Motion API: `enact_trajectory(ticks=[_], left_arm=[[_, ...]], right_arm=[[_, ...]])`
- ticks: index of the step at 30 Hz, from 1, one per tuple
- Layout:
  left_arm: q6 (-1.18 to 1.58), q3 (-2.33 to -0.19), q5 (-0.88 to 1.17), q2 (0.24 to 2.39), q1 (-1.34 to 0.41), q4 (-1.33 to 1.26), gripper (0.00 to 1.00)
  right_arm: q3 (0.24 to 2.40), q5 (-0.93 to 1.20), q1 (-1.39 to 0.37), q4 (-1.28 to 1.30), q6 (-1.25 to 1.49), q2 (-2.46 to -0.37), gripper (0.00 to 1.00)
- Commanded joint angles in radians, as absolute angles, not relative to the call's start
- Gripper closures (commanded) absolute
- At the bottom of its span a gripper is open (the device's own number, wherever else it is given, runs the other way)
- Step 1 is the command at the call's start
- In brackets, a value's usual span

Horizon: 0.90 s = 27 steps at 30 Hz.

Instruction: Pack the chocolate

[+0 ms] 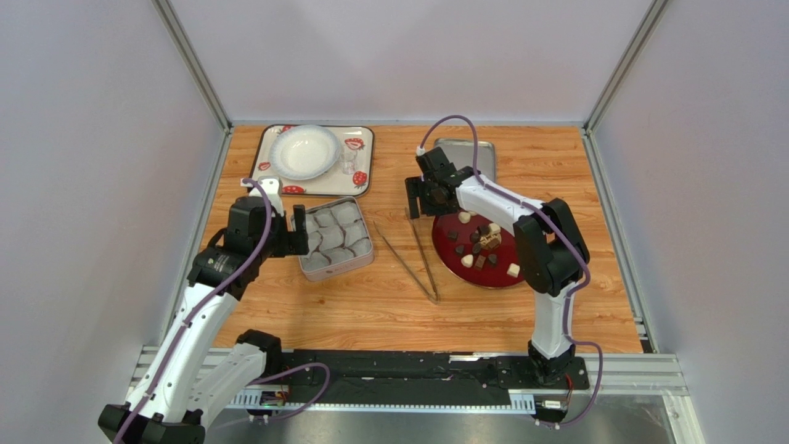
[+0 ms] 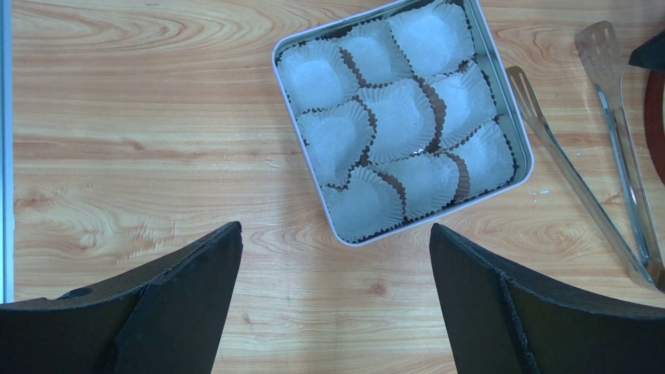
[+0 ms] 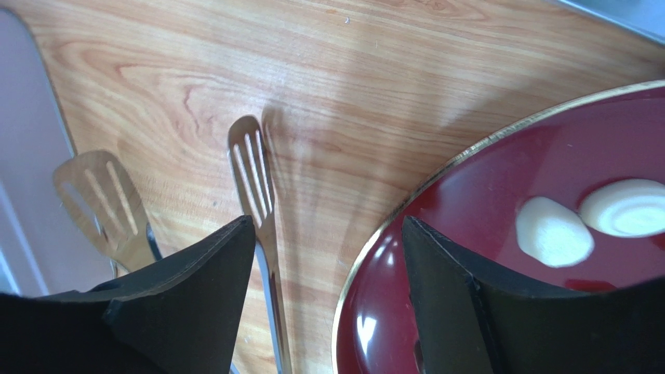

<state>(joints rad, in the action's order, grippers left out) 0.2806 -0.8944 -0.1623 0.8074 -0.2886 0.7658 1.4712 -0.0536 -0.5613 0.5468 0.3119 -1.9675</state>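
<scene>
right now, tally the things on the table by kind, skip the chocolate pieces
paper cups: 9
tin: 1
tongs: 1
red plate: 1
strawberry tray: 1
white bowl: 1
small clear cup: 1
metal tray: 1
total: 16

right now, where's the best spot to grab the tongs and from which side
Probably mid-length, from straight above. The tongs lie flat on the table, their two thin arms in a narrow V joined at the near end and spread toward the far end. Closing across both arms there should squeeze them together.
</scene>
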Motion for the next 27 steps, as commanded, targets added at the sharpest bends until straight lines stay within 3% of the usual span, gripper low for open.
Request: enact_trajectory(ticks=[1,6,13,16,27], left_arm=[[0.253,-0.899,-0.158,0.807,-0.293,0.744,0.02],[0.253,-0.9,-0.152,0.807,-0.29,0.746,0.02],[0.255,-0.899,-0.14,0.804,-0.291,0.741,0.02],[0.256,-0.897,-0.127,0.805,-0.291,0.739,0.02],[0.252,-0.894,-0.118,0.815,-0.291,0.735,0.02]], right_arm=[[1.43,-0.103,-0.609,0.567,0.23,-1.816,0.27],[1.304,-0.098,-0.673,0.583,0.227,-1.686,0.31],[1.077,-0.066,-0.732,0.522,0.305,-1.589,0.6],[1.04,-0.051,-0.736,0.488,0.321,-1.585,0.65],[1.012,-0.026,-0.752,0.396,0.328,-1.646,0.66]])
